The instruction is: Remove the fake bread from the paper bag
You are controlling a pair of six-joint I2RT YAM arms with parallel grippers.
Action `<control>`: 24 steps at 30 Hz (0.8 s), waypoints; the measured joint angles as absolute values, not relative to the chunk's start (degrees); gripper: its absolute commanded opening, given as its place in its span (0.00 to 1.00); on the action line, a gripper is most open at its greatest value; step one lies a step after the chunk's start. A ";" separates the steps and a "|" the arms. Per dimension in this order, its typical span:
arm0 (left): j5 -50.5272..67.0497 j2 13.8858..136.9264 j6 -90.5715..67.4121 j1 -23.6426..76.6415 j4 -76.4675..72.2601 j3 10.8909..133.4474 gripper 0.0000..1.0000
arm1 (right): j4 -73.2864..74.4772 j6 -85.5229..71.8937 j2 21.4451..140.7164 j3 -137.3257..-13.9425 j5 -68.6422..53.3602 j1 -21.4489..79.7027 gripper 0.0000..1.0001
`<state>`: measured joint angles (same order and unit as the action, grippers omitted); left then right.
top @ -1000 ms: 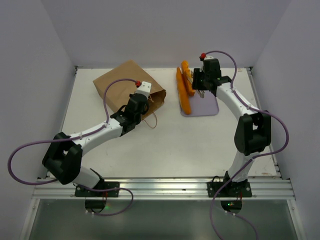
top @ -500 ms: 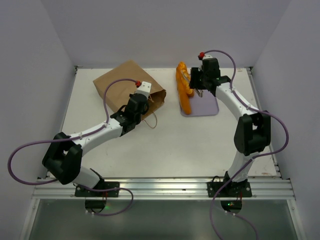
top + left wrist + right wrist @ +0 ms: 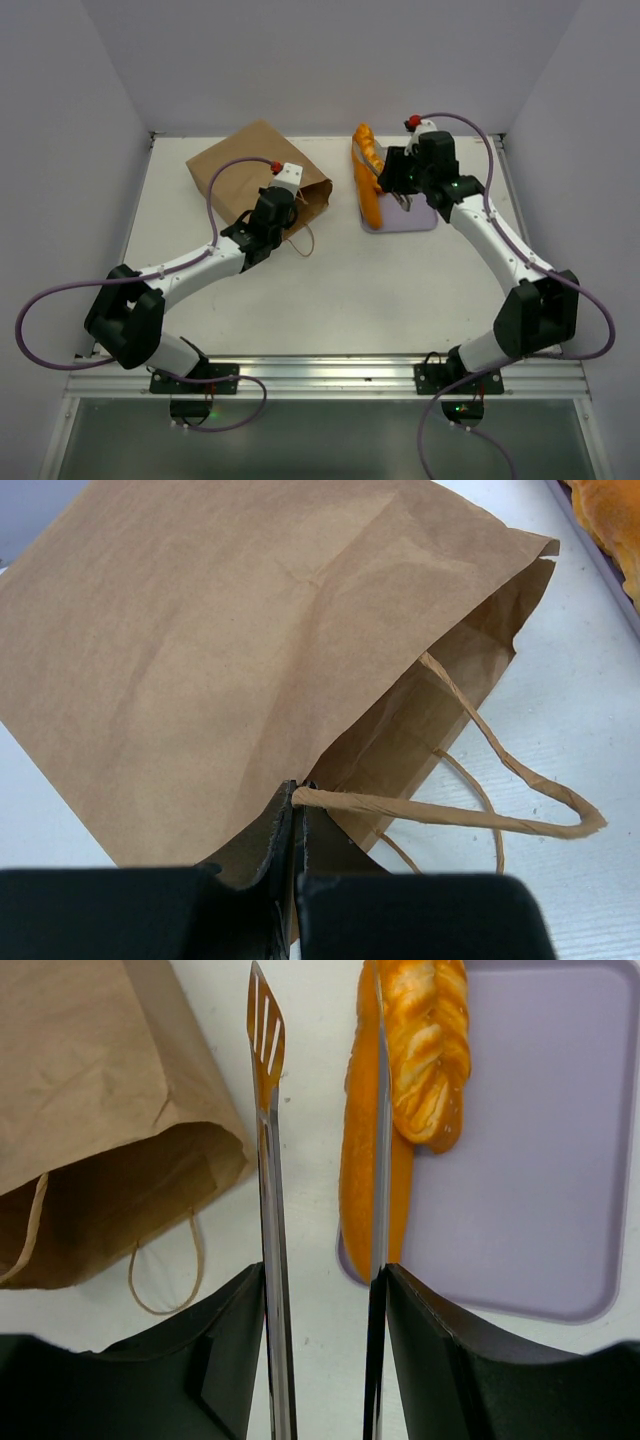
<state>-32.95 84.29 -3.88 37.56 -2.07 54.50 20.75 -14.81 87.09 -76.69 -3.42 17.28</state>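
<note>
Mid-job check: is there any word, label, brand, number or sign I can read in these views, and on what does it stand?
None can be read in any view.
The paper bag is plain brown, with no print on the faces shown.
The fake bread, lavender tray and metal tongs show no markings.
</note>
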 measured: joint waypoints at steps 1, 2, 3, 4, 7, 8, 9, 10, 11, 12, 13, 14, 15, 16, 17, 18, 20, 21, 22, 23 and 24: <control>-32.95 84.29 -3.88 37.56 -2.07 54.50 0.00 | 20.62 -15.00 85.80 -75.44 -3.84 17.52 0.54; -32.95 84.29 -3.88 37.56 -2.07 54.50 0.00 | 20.60 -15.09 84.60 -74.19 -4.08 17.78 0.54; -32.95 84.29 -3.88 37.56 -2.07 54.50 0.00 | 20.58 -15.20 83.57 -73.06 -4.10 18.11 0.54; -32.95 84.29 -3.88 37.56 -2.07 54.50 0.00 | 20.43 -15.33 82.50 -71.75 -4.12 18.48 0.54; -32.95 84.29 -3.88 37.56 -2.07 54.50 0.00 | 20.71 -15.40 79.09 -67.96 -4.12 19.97 0.54; -32.95 84.29 -3.86 37.56 -2.04 54.50 0.00 | 20.93 -15.40 77.80 -66.76 -4.10 20.62 0.54; -32.95 84.29 -3.88 37.56 -2.07 54.50 0.00 | 21.17 -15.40 76.38 -65.60 -4.05 21.32 0.54; -32.97 84.29 -3.88 37.56 -2.07 54.50 0.00 | 21.52 -15.40 75.02 -64.58 -4.05 22.09 0.54; -32.99 84.27 -3.88 37.56 -2.07 54.50 0.00 | 21.63 -15.40 73.56 -63.44 -4.08 22.85 0.54; -33.01 84.23 -3.88 37.56 -2.04 54.50 0.00 | 21.74 -15.40 72.05 -62.30 -4.16 23.53 0.54; -33.01 84.16 -3.88 37.56 -2.07 54.48 0.00 | 21.91 -15.42 70.67 -61.25 -4.29 24.27 0.54; -33.06 84.05 -3.88 37.56 -2.07 54.46 0.00 | 21.93 -15.49 69.36 -60.16 -4.47 24.91 0.54; -33.10 83.90 -3.88 37.56 -2.09 54.41 0.00 | 21.96 -15.59 68.14 -59.07 -4.69 25.41 0.54; -33.17 83.74 -3.88 37.56 -2.13 54.35 0.00 | 21.96 -15.73 67.00 -58.00 -4.97 25.76 0.54; -33.21 83.57 -3.88 37.56 -2.37 54.11 0.00 | 21.80 -16.01 65.93 -56.75 -5.32 26.02 0.54; -33.23 83.37 -3.88 37.54 -2.48 53.87 0.00 | 21.78 -16.32 64.82 -55.42 -5.58 26.20 0.54; -33.47 83.15 -3.90 37.52 -2.50 53.54 0.00 | 21.67 -17.12 62.54 -52.60 -6.07 26.55 0.53; -33.71 83.13 -3.90 37.52 -2.50 53.47 0.00 | 21.45 -17.58 61.45 -51.13 -6.42 26.63 0.53; -33.93 83.13 -3.90 37.52 -2.57 53.45 0.00 | 21.26 -18.00 60.40 -49.84 -7.09 26.70 0.53; -34.22 83.11 -3.92 37.52 -2.70 53.43 0.00 | 20.99 -18.46 59.46 -48.58 -7.46 26.76 0.53; -34.48 83.11 -3.92 37.52 -2.90 53.43 0.00 | 20.43 -18.87 58.78 -47.55 -7.77 26.85 0.53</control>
<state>-34.48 83.11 -3.92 37.52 -2.90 53.43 20.43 -18.87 58.78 -47.55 -7.77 26.85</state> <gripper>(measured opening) 0.010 0.534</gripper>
